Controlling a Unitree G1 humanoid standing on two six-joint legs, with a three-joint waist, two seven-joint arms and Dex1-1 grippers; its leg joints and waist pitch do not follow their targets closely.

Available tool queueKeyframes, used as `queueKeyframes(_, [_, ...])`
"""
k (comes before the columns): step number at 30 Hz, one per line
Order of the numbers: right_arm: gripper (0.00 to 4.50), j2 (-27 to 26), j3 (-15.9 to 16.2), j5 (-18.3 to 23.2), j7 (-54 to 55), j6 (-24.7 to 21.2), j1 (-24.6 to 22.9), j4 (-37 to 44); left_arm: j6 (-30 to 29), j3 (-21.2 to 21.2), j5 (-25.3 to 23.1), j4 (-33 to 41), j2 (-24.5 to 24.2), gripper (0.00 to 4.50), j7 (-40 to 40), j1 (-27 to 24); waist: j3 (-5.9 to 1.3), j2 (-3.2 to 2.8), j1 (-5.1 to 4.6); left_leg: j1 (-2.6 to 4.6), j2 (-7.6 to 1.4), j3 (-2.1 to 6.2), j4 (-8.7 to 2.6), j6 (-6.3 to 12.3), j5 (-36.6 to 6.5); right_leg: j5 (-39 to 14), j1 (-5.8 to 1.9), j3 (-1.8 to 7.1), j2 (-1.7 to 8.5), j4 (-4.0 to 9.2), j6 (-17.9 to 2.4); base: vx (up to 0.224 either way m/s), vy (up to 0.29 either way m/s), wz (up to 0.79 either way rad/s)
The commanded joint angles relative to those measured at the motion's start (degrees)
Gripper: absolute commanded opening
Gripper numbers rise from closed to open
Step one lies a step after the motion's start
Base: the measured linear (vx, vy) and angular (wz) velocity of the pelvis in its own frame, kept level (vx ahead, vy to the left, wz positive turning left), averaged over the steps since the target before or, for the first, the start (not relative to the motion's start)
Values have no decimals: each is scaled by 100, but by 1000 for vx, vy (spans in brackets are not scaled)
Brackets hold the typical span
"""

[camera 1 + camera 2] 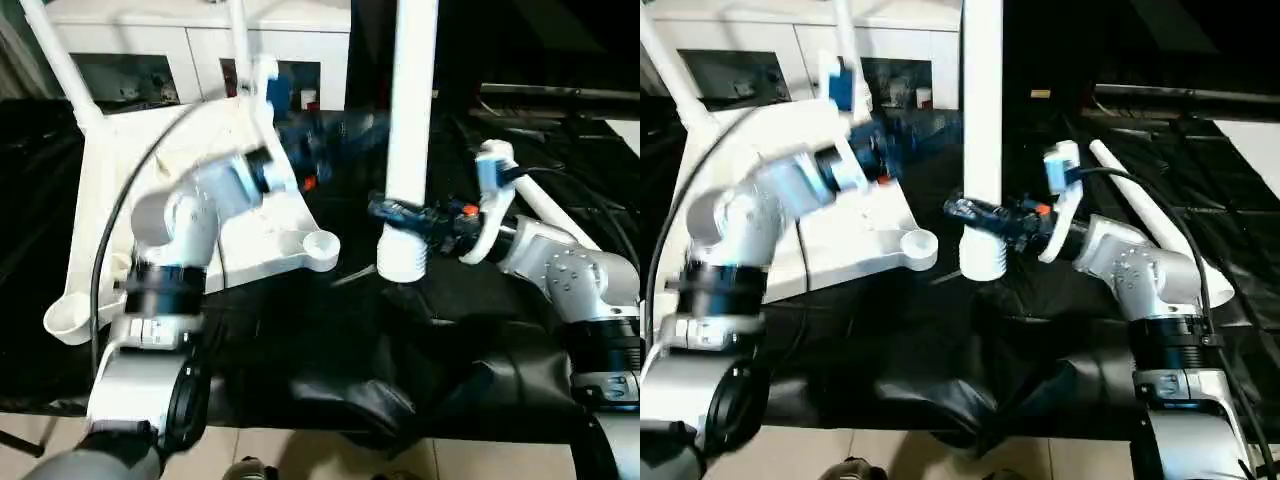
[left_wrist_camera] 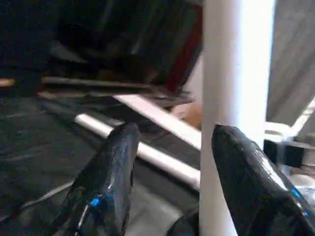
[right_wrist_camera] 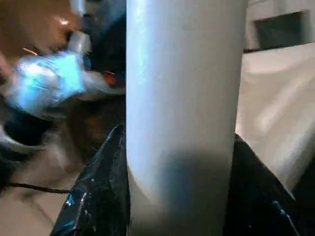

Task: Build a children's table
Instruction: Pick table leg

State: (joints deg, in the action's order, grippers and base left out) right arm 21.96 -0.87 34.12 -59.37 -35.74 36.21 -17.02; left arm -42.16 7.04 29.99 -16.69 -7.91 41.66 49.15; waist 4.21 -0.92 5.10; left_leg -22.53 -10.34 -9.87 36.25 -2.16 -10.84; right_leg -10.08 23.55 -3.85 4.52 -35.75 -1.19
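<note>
- Holding one white table leg (image 1: 411,130) upright in my right hand (image 1: 425,222), the black fingers closed around it just above its ribbed lower end, which hangs over the black-covered counter (image 1: 330,350).
- My left hand (image 2: 172,172) is beside that leg with its fingers apart and nothing between them; one fingertip looks just beside the tube.
- Beside the held leg lies the tabletop (image 1: 255,235), upside down, with two legs already standing in its far sockets and an empty round corner socket (image 1: 320,243) nearest the leg.
- I judge the step to be fitting the third leg: next the ribbed end must be carried over that socket, kept plumb and pressed in.
- Beyond the held leg, a spare leg (image 1: 1145,215) lies on the counter's black sheet.
- Behind the tabletop stands a white cabinet (image 1: 190,50) with glass doors; pale floor tiles show at the counter's near edge.
</note>
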Motion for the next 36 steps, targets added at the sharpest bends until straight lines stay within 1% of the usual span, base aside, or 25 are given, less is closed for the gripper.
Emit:
queueKeyframes(1, [187,-293,308,-691,921,573,189,5,98,-156,-146,21,317,272,-332,-3,-489,70,-15,107,-228,57,-432,105,-573,-1496,-301,226,375,457,-1057,0,0,0])
queueKeyframes(3, [187,-521,433,-998,1558,713,179,108,331,-109,-197,-41,553,272,-588,-23,-485,110,-42,102,-217,49,-440,27,-572,-1533,-300,228,374,480,-1029,0,0,0])
queueKeyframes(4, [187,-559,477,-1070,1688,714,162,171,392,-93,-186,-51,615,272,-651,-25,-499,102,-21,119,-213,44,-437,46,-561,-1469,-311,238,376,471,-1052,0,0,0])
queueKeyframes(6, [187,-639,528,-1176,1895,725,125,238,390,-16,-79,-54,711,272,-706,-8,-501,104,-21,107,-213,45,-439,95,-520,-1349,-321,241,365,461,-1068,0,0,0])
queueKeyframes(7, [186,-859,548,-1385,2407,750,72,319,371,117,97,-60,878,272,-859,6,-503,111,-43,83,-218,41,-440,136,-388,-1051,-322,252,357,421,-1107,0,0,0])
queueKeyframes(8, [186,-963,563,-1512,2673,724,50,378,388,99,122,-61,941,272,-904,-18,-512,153,-62,86,-209,39,-443,152,-344,-992,-335,241,342,422,-1114,0,0,0])
queueKeyframes(12, [186,-957,670,-1706,2749,729,24,468,387,74,104,-87,1017,272,-968,-62,-521,131,-73,96,-208,28,-440,290,-277,-858,-348,248,342,421,-1123,0,0,0])
queueKeyframes(14, [186,-1018,629,-1641,2718,640,-21,568,500,-28,-44,-93,1023,272,-940,-111,-514,145,-94,98,-209,21,-444,335,-275,-799,-348,252,335,423,-1145,0,0,0])
queueKeyframes(15, [186,-996,610,-1687,2757,646,-30,608,201,50,182,-87,1054,289,-783,-131,-518,154,-103,93,-209,17,-439,368,-258,-746,-356,257,337,421,-1157,0,0,0])
queueKeyframes(16, [186,-932,668,-1780,2788,689,-47,645,127,73,234,-58,1061,306,-743,-156,-518,140,-108,98,-210,16,-437,368,-234,-696,-355,259,338,409,-1192,0,0,0])
queueKeyframes(18, [186,-826,685,-1832,2812,693,-86,734,185,32,159,-20,1022,309,-723,-198,-514,166,-125,102,-210,13,-438,381,-236,-695,-362,258,328,420,-1182,0,0,0])
queueKeyframes(19, [186,-770,645,-1806,2815,625,-102,813,221,-29,135,13,968,320,-633,-227,-506,161,-135,102,-208,11,-439,378,-289,-776,-355,259,328,426,-1170,0,0,0])
queueKeyframes(20, [186,-736,611,-1789,2814,551,-104,877,216,-60,176,45,936,320,-529,-242,-503,175,-147,105,-208,9,-442,372,-319,-840,-356,261,329,437,-1153,0,0,0])
queueKeyframes(22, [186,-663,587,-1778,2761,481,-85,910,297,-51,211,67,914,352,-433,-244,-495,174,-188,102,-214,20,-451,345,-373,-921,-359,259,331,440,-1139,0,0,0])
queueKeyframes(24, [186,-567,625,-1783,2645,450,-77,921,259,-80,261,126,853,356,-294,-279,-493,180,-209,104,-214,20,-451,334,-396,-919,-357,258,328,442,-1145,0,0,0])
queueKeyframes(26, [186,-503,658,-1791,2564,428,-72,936,226,-98,318,181,801,379,-169,-315,-492,185,-225,98,-213,16,-446,341,-398,-872,-362,263,331,436,-1191,0,0,0])
queueKeyframes(27, [186,-526,604,-1713,2520,332,-62,959,131,-33,468,232,798,391,-103,-334,-492,177,-234,99,-211,12,-443,346,-398,-809,-359,266,327,428,-1234,0,0,0])
queueKeyframes(28, [186,-541,573,-1671,2480,276,-46,971,10,29,627,301,774,397,15,-361,-494,150,-233,102,-209,17,-441,362,-409,-773,-364,265,333,422,-1288,0,0,0])
queueKeyframes(30, [186,-510,597,-1638,2392,229,-57,985,-144,44,775,394,736,411,175,-412,-499,174,-248,84,-216,22,-443,358,-393,-693,-385,261,330,409,-1334,0,0,0])
queueKeyframes(31, [186,-502,602,-1599,2360,168,-67,1007,-196,35,813,428,705,423,271,-436,-493,162,-262,87,-209,23,-443,369,-406,-692,-383,260,327,418,-1333,0,0,0])
queueKeyframes(32, [186,-485,637,-1613,2349,143,-81,1036,-153,-15,744,431,680,435,288,-444,-490,131,-267,92,-210,28,-446,363,-425,-716,-381,258,323,419,-1336,0,0,0])
queueKeyframes(33, [186,-475,661,-1629,2350,133,-88,1054,-112,-50,687,427,664,440,289,-445,-490,150,-284,97,-214,24,-444,344,-471,-761,-378,261,321,432,-1320,0,0,0])
queueKeyframes(34, [186,-426,771,-1697,2313,135,-118,1111,78,-110,478,300,669,440,154,-391,-489,103,-281,104,-220,34,-447,311,-491,-789,-379,260,329,428,-1323,0,0,0])
queueKeyframes(35, [186,-404,852,-1750,2286,141,-140,1148,229,-150,330,188,669,449,48,-347,-479,89,-295,113,-223,40,-455,286,-555,-829,-375,253,308,455,-1285,0,0,0])
queueKeyframes(36, [186,-403,869,-1762,2281,142,-145,1155,260,-158,303,164,665,450,28,-338,-478,101,-305,115,-221,37,-456,272,-599,-858,-380,256,311,466,-1271,0,0,0])
